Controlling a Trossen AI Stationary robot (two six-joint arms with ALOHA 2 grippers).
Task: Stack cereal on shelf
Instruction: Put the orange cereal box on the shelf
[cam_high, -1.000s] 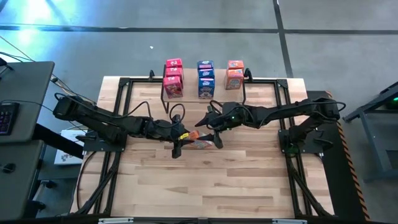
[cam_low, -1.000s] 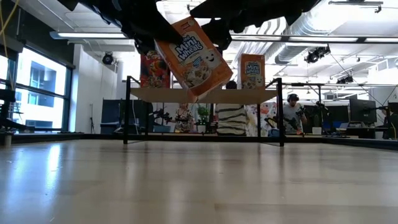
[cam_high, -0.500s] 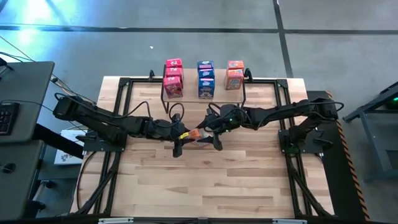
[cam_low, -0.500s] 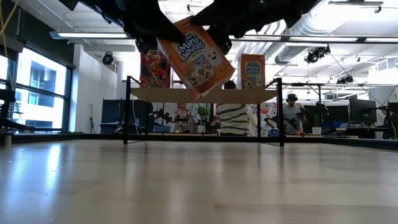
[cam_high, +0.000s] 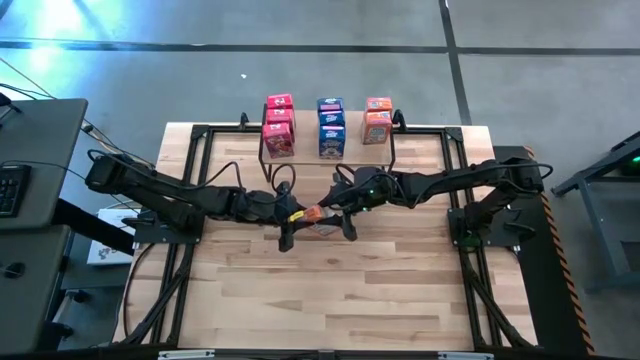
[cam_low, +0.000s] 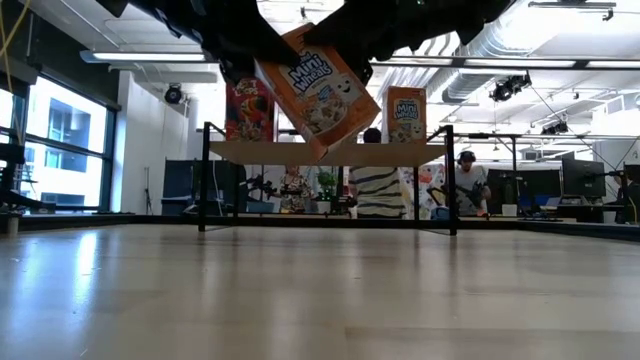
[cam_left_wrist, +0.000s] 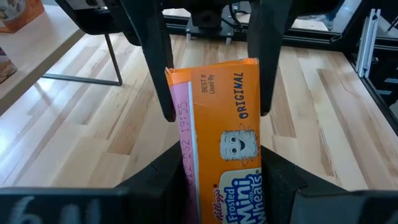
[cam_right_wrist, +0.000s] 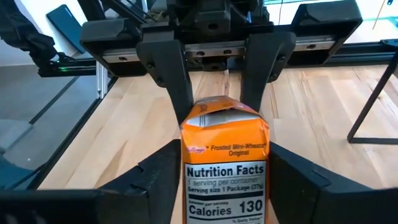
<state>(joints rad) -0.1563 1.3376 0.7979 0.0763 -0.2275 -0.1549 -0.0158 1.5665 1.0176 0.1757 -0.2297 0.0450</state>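
An orange Frosted Mini-Wheats cereal box (cam_high: 314, 217) hangs tilted above the middle of the table (cam_low: 318, 92), in front of the shelf (cam_low: 330, 152). My left gripper (cam_high: 294, 218) is shut on it from the table's left side. My right gripper (cam_high: 337, 216) is closing on it from the right side. Pink-red (cam_high: 278, 126), blue (cam_high: 331, 126) and orange (cam_high: 378, 120) cereal boxes stand in stacks at the shelf by the table's far edge. In the low view a red box (cam_low: 250, 110) and an orange box (cam_low: 405, 113) stand on the plank. My left gripper pinches the box between its two fingers at the logo end, one finger on the pink narrow side (cam_left_wrist: 181, 180). The fingers come level from the table's left and lie along the box. The box is clear of the table and tilted. My right gripper is closing on the box's other end with its two fingers, which stand on either side of the Nutrition Facts panel (cam_right_wrist: 193, 177). The fingers come level from the table's right and lie along the box. In the left wrist view its fingers (cam_left_wrist: 155, 68) flank that end.
The shelf's black legs (cam_high: 392, 150) stand near the far edge, and black rails (cam_high: 190, 180) run along both table sides. The near half of the wooden table (cam_high: 320, 300) is bare. People show in the room behind (cam_low: 375, 190).
My right gripper has closed farther on the box's end. The box stays tilted between the two grippers, clear of the table.
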